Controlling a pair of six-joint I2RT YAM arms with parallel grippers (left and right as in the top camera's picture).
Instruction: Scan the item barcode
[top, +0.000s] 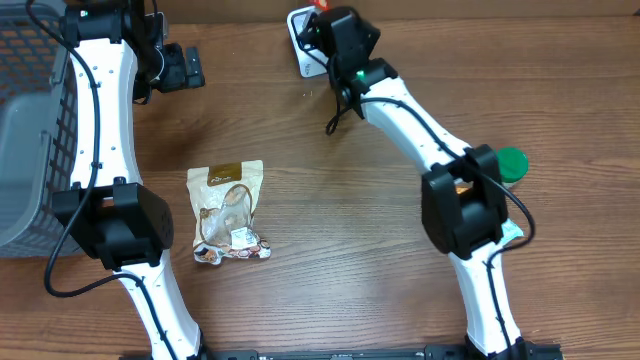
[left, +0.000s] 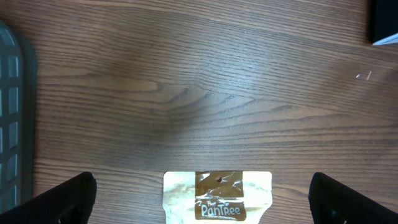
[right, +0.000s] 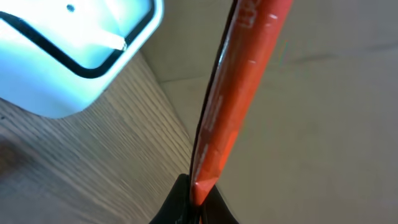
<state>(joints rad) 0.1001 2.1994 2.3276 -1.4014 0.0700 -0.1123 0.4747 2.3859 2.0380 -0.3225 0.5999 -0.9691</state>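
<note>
Overhead, the grey basket (top: 30, 120) is sitting far to the left of the snack pouch (top: 228, 212). The pouch is lying flat on the desk (top: 350, 220) with its label up and nothing touching it. The left hand (top: 190, 68) is hanging beyond the pouch's top edge and slightly to its left, jaws spread as wide as they go and gripping nothing. In the left wrist view both fingers (left: 65, 200) are flanking bare wood, with the pouch's top edge showing low between them.

Further right, up beyond the pouch at the desk's far edge, a white scanner (top: 302, 45) is sitting. The right hand (right: 194, 202) is poised just beside it, clamped tight on the lower edge of a thin orange item (right: 239, 81) that is standing up from the fingertips. Whether the orange item is touching the scanner cannot be told, and no barcode is showing on it. Well to the right of the pouch, a green round thing (top: 512, 163) is peeking out from behind the right arm.

The step in hand appears to be presenting the orange item to the scanner, while the pouch is probably waiting its turn. The next move likely calls for turning the item so its code is facing the scanner's dark-rimmed window, then holding it steady there.
</note>
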